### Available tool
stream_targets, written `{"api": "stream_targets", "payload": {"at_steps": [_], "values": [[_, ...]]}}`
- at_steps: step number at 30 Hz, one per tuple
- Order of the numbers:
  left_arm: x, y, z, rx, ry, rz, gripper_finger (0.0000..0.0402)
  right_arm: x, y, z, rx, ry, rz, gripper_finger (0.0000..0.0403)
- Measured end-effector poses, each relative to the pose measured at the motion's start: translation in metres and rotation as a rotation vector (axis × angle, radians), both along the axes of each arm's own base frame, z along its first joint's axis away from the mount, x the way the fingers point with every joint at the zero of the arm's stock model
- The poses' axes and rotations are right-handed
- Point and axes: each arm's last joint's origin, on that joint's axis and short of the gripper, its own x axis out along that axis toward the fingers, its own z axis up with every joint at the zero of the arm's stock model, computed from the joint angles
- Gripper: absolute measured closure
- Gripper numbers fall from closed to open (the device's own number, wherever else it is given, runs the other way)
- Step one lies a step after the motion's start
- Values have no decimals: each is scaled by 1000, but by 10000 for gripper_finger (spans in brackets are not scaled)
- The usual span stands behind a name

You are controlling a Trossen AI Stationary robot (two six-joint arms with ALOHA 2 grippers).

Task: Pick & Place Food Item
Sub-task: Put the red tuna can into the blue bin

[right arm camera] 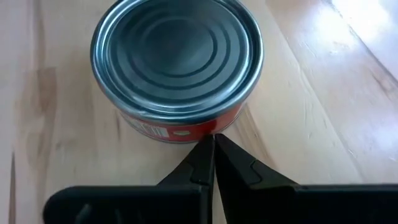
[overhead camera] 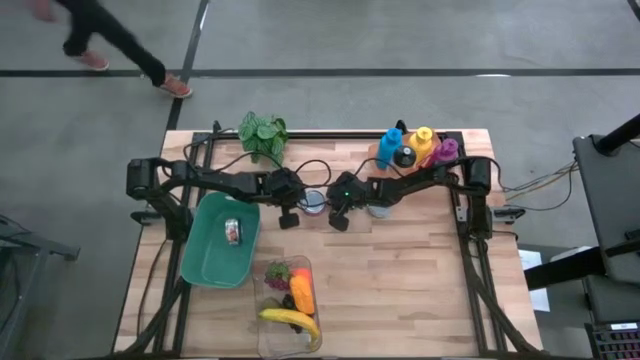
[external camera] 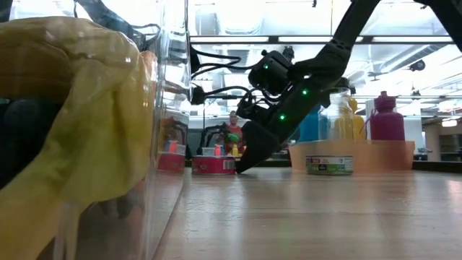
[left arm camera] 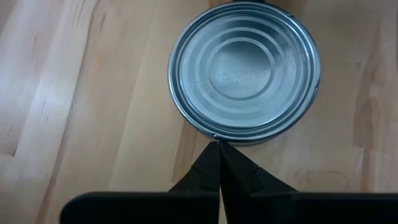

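A low round can with a red label (overhead camera: 315,203) (external camera: 214,165) stands upright on its base on the wooden table, between my two grippers. Its ringed metal lid fills the left wrist view (left arm camera: 242,68) and the right wrist view (right arm camera: 177,56). My left gripper (overhead camera: 290,220) (left arm camera: 217,146) is shut, its tips at the lid's rim on the can's left side. My right gripper (overhead camera: 340,220) (external camera: 238,170) (right arm camera: 213,140) is shut, slanting down to the can's foot from the right. My left gripper's shut fingertips (left arm camera: 211,155) stand at the lid's rim (left arm camera: 214,134), slanting down from the table's left; whether they touch it I cannot tell. My right gripper's shut fingertips (right arm camera: 205,152) meet the foot of the can's red wall (right arm camera: 199,132), slanting down from the table's right. The can stays upright on the table.
A second can (overhead camera: 378,209) (external camera: 328,165) stands just right of my right gripper. A green tray (overhead camera: 210,262) at the left holds another can (overhead camera: 232,232). A clear bin (overhead camera: 268,335) with banana, grapes and other food sits near the front. Bottles (overhead camera: 415,148) and a plant (overhead camera: 262,132) line the far edge.
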Motion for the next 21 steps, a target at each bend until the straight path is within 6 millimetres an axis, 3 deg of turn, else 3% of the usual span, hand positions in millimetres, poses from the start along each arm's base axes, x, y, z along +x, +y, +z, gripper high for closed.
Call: {"api": "stream_targets", "payload": {"at_steps": [9, 21], "values": [[0, 0, 0, 0, 3, -3, 401, 2, 1, 12, 42, -45, 48, 391], [-1, 0, -1, -1, 8, -2, 401, 5, 1, 14, 47, -77, 82, 391]]}}
